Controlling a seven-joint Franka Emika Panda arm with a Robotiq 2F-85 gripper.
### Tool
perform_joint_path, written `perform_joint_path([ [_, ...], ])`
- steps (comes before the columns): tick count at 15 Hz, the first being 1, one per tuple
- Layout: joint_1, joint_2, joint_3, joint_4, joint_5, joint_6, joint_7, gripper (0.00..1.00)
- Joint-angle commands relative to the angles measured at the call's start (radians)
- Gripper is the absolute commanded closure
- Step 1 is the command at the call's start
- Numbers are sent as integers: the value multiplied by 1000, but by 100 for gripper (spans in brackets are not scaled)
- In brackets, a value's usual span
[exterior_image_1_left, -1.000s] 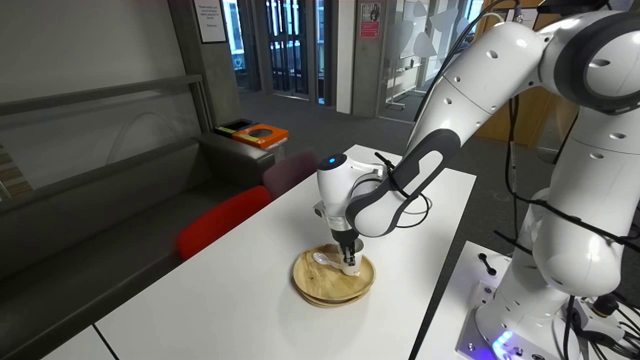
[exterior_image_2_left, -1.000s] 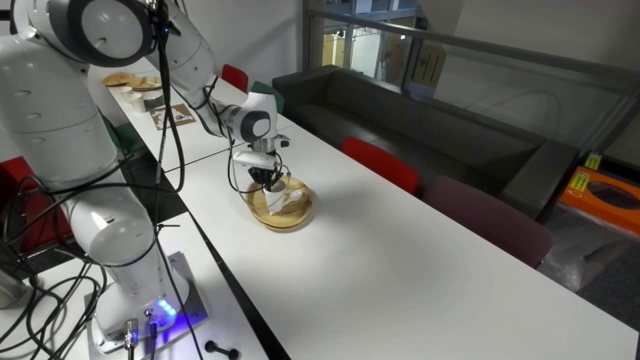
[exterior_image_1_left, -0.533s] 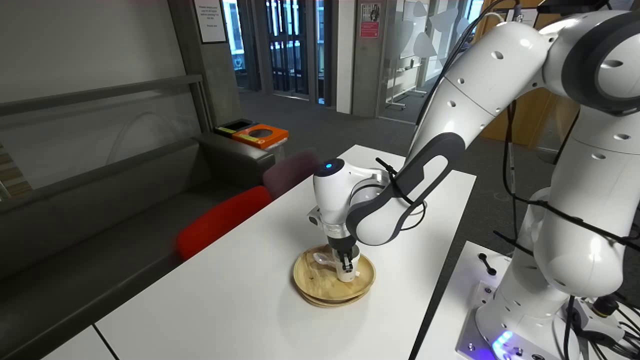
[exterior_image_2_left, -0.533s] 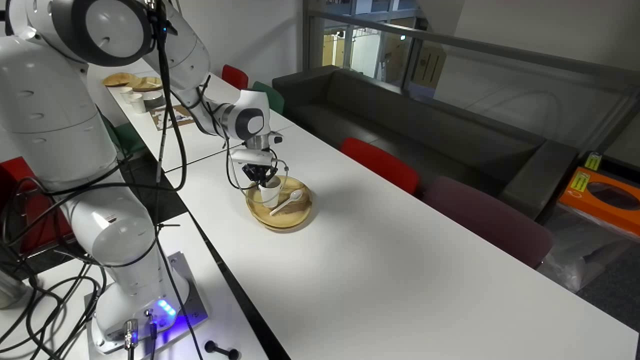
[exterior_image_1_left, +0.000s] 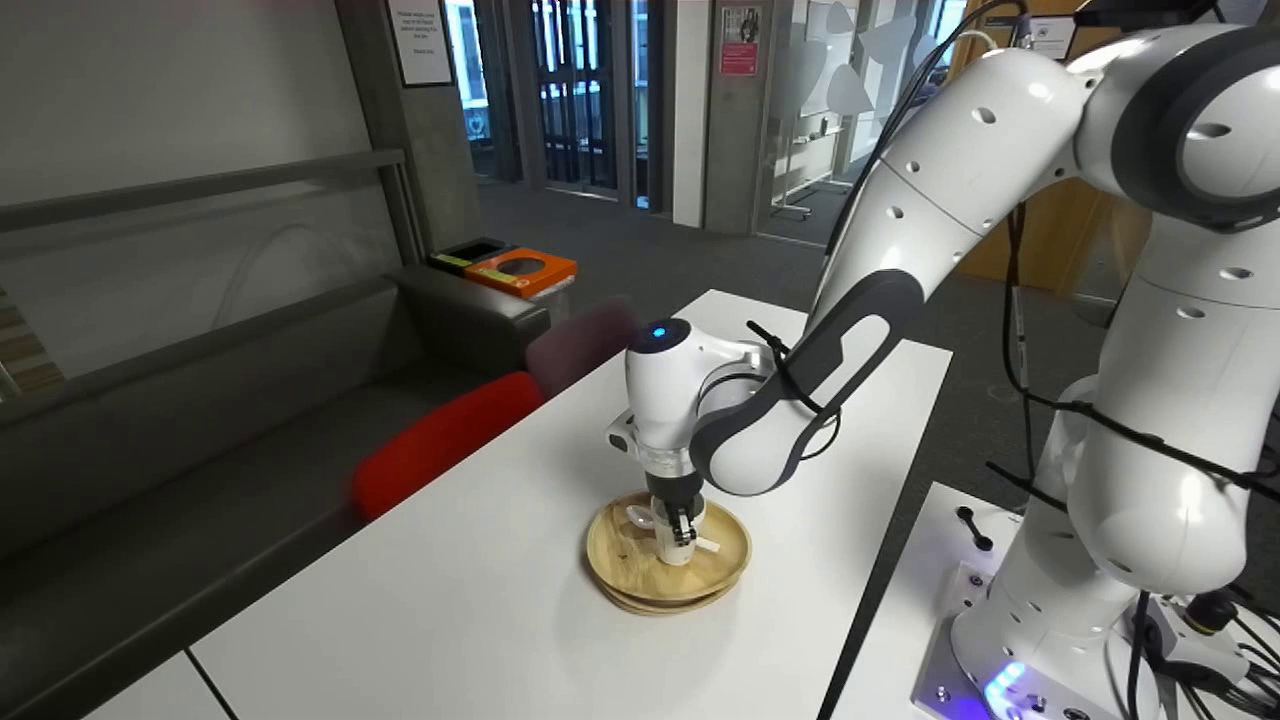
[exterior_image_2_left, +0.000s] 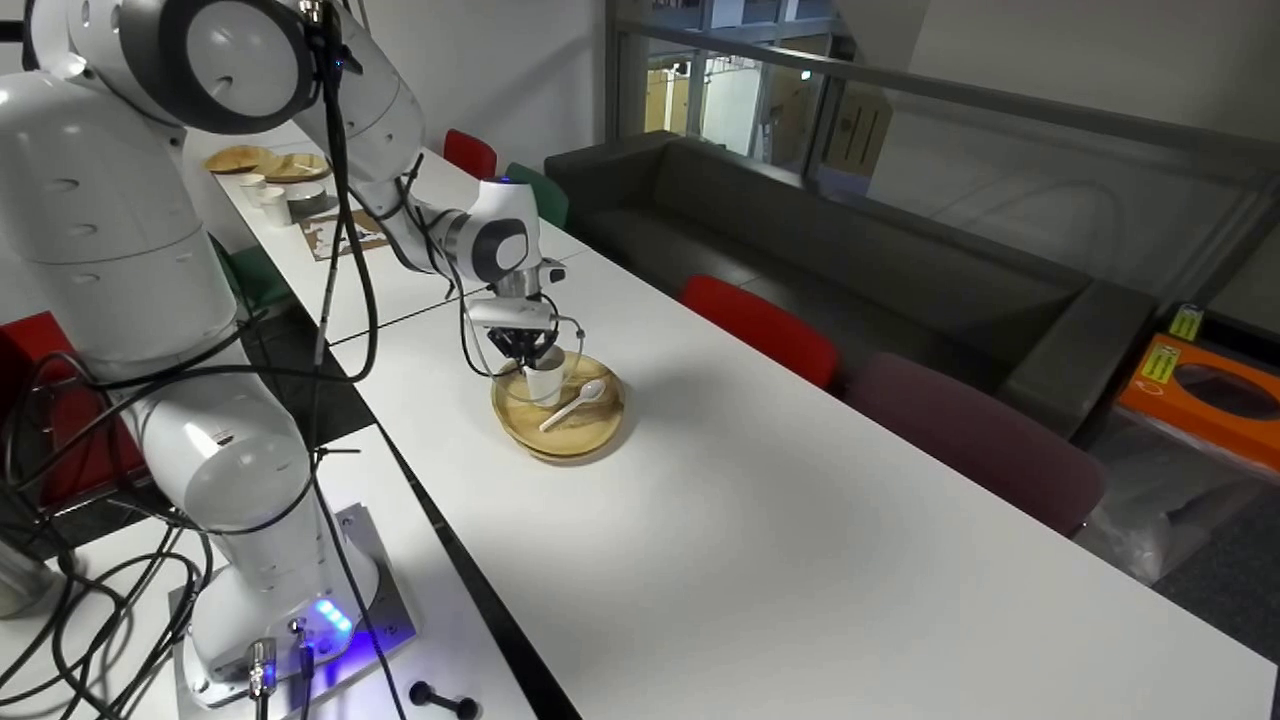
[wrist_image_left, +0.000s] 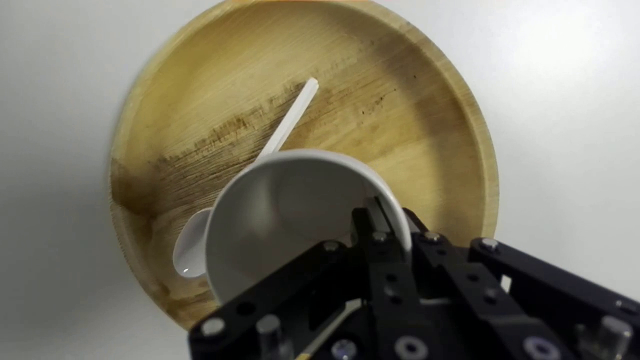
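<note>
Before me runs a long white counter (exterior_image_1_left: 400, 620), light pooling on it. Across it I see a red chair (exterior_image_1_left: 445, 440) and a dull purple chair (exterior_image_1_left: 580, 345), with a dark grey sofa (exterior_image_1_left: 230, 450) behind them. A rail (exterior_image_1_left: 200, 187) crosses the grey wall (exterior_image_1_left: 170, 90) above the sofa. At the sofa's end stands an orange-topped bin (exterior_image_1_left: 522, 282); beyond, dark carpet (exterior_image_1_left: 640, 250) runs toward tall glazed doors (exterior_image_1_left: 573, 90), bluish light showing through. A framed notice (exterior_image_1_left: 420, 40) hangs on a pillar (exterior_image_1_left: 430, 170).

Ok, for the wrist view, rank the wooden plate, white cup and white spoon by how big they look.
Largest: wooden plate
Middle: white cup, though nearness enlarges it here
Smallest: white spoon, partly hidden, yet clearly the slightest
</note>
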Motion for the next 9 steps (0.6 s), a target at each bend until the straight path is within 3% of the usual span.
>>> perform_joint_path([
  [1,-4,28,-1,17,-15,29,-38,99],
  [7,-9,146,-23,55,-113,92,-10,99],
  [9,-7,135,-23,54,-124,88,-8,99],
])
